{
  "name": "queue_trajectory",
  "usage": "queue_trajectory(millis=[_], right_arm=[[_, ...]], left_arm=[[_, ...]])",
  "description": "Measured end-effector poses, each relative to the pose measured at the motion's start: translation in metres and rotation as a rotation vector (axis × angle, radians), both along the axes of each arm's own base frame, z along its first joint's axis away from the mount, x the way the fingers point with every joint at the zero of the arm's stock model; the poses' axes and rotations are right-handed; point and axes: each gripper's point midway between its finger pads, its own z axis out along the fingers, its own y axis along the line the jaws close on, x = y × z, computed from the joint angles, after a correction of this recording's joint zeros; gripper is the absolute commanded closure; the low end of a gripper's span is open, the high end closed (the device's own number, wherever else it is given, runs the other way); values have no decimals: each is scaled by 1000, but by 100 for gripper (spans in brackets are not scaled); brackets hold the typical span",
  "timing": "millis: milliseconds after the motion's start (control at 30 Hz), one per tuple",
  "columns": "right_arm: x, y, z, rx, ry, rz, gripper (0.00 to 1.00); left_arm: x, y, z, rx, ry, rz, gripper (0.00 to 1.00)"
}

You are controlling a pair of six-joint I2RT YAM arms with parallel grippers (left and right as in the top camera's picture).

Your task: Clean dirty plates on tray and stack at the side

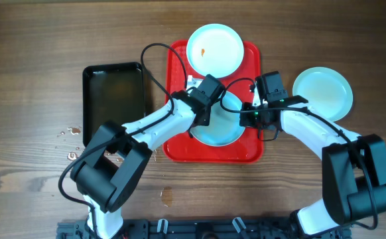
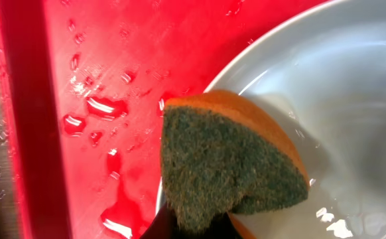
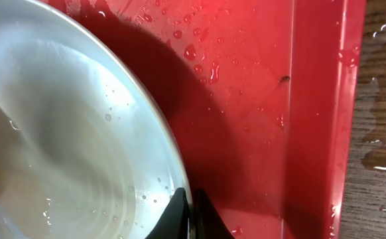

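Overhead view: red tray (image 1: 178, 147) in the middle of the table, black tray (image 1: 113, 99) beside it on the left, three plates in sight.
Smeared plate (image 1: 214, 50): at the far end of the red tray, orange mark near its centre, not yet wiped.
Side plate (image 1: 322, 93): off the tray, on the wood at the right, looking clean.
Middle plate (image 1: 223, 133): on the tray, between the two grippers, wet and pale, no smear visible in the wrist views.
Left gripper (image 2: 188, 229): clamped on the sponge (image 2: 226, 166), green rough face toward the camera, placed over the left rim of the middle plate.
Right gripper (image 3: 189, 211): fingers almost together, pinching the right rim of the middle plate.
Step in hand, as a judgement: wiping the middle plate, probably near the end.
Doing it well: hold the right pinch firm against turning or sliding; lay the sponge flat and sweep through the centre, not only along the rim; push away from the pinching fingers.
Risk: water drops (image 2: 107, 106) on the tray, so a slippery base under the plate.
Remaining: stacking onto the side plate, then the smeared plate.
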Motion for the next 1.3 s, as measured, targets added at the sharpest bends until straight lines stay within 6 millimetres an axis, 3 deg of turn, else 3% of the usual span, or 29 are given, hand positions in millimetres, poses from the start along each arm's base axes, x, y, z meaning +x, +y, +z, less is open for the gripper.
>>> queue_trajectory(millis=[133, 567, 633, 767, 1000, 1100, 1300], right_arm=[[-2, -2, -1, -5, 11, -7, 96], [-2, -7, 6, -30, -18, 60, 96], [-1, -8, 16, -40, -48, 85, 96], [6, -13, 55, -70, -181, 118, 96], [9, -9, 126, -255, -452, 181, 96], [5, -5, 149, -401, -553, 192, 96], [-1, 2, 186, -704, -725, 220, 96]], left_arm=[[3, 14, 16, 58, -15, 31, 96], [2, 145, 79, 107, 22, 357, 96], [5, 168, 79, 75, 40, 424, 96], [12, 204, 65, -40, 76, 513, 96], [-12, 222, 26, -161, 180, 551, 95], [-15, 219, 21, -181, 195, 532, 86], [-12, 216, 22, -200, 188, 508, 80]])
